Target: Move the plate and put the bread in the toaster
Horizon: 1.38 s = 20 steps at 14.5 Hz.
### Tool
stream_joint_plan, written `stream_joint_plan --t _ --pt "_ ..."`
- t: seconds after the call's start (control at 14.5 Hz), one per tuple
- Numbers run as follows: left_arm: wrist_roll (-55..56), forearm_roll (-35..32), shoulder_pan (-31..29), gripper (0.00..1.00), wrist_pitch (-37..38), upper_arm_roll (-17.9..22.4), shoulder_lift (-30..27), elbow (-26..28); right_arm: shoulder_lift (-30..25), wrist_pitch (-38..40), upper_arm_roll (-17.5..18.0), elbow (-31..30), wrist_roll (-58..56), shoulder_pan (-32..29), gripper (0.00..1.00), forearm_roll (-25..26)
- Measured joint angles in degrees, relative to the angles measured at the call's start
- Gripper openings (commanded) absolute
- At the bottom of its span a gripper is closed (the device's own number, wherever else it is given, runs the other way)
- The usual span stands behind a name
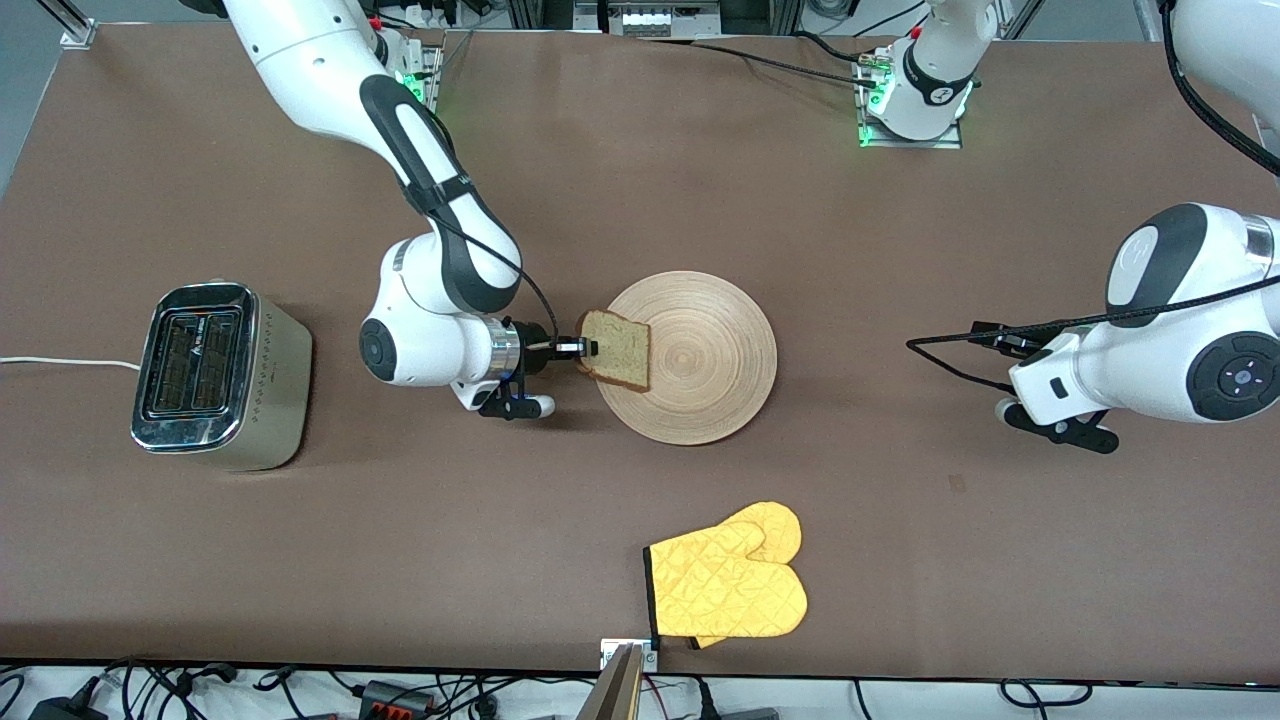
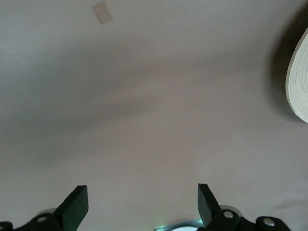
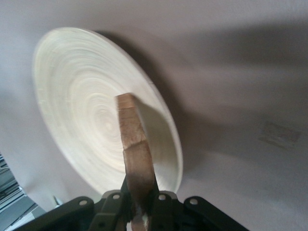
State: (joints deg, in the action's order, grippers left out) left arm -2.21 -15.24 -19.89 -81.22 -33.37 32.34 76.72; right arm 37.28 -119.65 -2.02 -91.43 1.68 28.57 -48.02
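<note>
Yellow mitt [image 1: 728, 584] nearest, bread [image 1: 617, 350] — clamped in right end effector [image 1: 585, 348] over plate [image 1: 700, 380]

We see the plate [image 1: 690, 357], a round pale-wood disc with ring grain, lying flat mid-table. The bread [image 1: 617, 349], 1 tan slice with darker crust, is tilted up over the plate's rim on the toaster's side. The toaster [image 1: 218, 376], shiny silver with 2 slots, stands upright, well apart from the plate.
</note>
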Motion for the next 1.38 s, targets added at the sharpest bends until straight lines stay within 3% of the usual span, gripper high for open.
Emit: stream_joint_plan --t 0.34,0.69,0.9,1.1,1.24,1.38 --pt "2.0 0.0 0.5 1.00 -0.3 -0.5 -0.8 0.0 -7.5 17.0 -9.1 4.4 3.5 -0.4 0.00 7.3" --pt "3.1 0.0 0.5 1.00 -0.2 -1.0 -1.7 -0.1 -11.1 35.5 -21.9 13.7 4.7 -1.0 0.00 26.4" --pt "3.4 0.0 0.2 1.00 -0.3 -1.0 -3.3 -0.4 -11.7 37.4 -25.7 14.7 4.5 -1.1 0.00 36.9" --pt "3.6 0.1 -0.7 1.00 -0.3 -0.3 -6.5 -1.6 -12.2 37.5 -27.6 15.3 1.4 -1.1 0.00 43.3" --pt "3.6 2.7 0.9 1.00 -0.3 3.5 -9.4 -1.7 -12.9 37.0 -27.7 15.5 0.5 -0.8 0.00 47.9" --pt "3.6 7.9 6.2 1.00 -0.8 11.9 -12.7 -0.9 -13.1 35.7 -27.9 15.6 0.3 -1.0 0.00 49.7"
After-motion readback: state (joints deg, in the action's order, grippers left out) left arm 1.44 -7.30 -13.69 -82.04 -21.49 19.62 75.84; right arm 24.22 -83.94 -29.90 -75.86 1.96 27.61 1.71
